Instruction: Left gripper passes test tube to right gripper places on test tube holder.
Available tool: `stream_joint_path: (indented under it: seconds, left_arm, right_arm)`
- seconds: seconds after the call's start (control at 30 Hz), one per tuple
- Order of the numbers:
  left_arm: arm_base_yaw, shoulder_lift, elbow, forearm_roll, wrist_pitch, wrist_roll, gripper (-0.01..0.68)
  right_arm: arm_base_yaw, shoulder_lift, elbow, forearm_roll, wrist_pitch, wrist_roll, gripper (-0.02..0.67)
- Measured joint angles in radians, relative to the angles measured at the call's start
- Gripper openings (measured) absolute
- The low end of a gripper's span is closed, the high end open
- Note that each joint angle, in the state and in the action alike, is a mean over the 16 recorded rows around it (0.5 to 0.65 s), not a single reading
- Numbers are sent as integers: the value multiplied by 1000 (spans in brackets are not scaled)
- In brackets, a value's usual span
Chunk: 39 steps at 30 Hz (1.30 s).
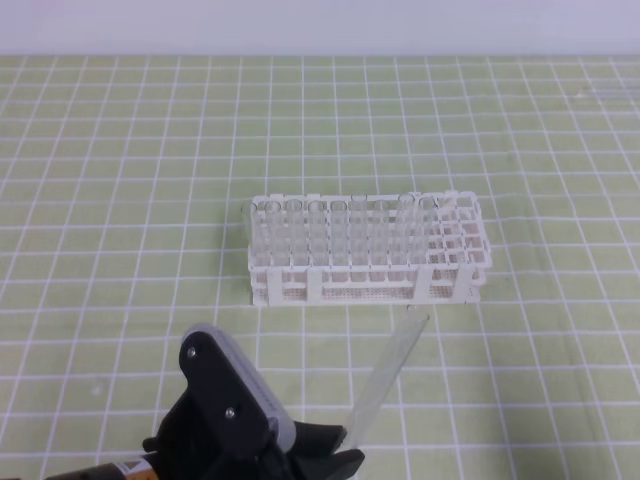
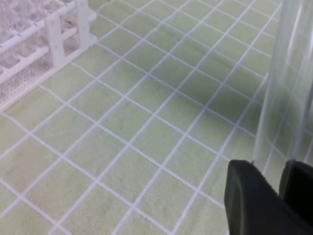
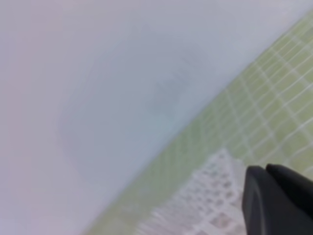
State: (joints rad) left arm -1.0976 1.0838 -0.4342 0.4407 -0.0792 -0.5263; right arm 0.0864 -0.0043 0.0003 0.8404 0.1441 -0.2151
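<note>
Near the desk's point(image 1: 120, 300) front edge, left claw point(image 1: 345, 452) grips test tube point(image 1: 390, 370), tilted toward test tube holder point(image 1: 365, 250). Right claw point(image 3: 266, 169) closed, empty.

Tabletop point(image 1: 120, 150) covered edge to edge by a pale green mat ruled with a white grid. Beyond the tabletop's far edge, a plain off-white wall point(image 1: 320, 25). Wall blurred in right wrist view.
</note>
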Motion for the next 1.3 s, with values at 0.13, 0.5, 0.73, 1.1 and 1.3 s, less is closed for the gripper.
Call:
stream_joint_path:
  seconds: [0.13,0.5,0.73,1.1,1.3]
  left_arm:
    - [0,7,0,3,-4,0,40]
    - [0,50,0,8,-54,1,33]
    - [0,111,0,9,-172,20,22]
    - [-2,251,-7,87,-399,53,33]
    - [-3,310,-34,173,-472,49,45]
  right_arm:
    - [0,0,0,256,-50,0,-18]
    - [0,1,-2,400,2,-44,-18]
    - [0,2,-55,422,126,-190,-14]
    - [0,43,-214,456,329,-460,116]
    - [0,115,-256,510,429,-597,244]
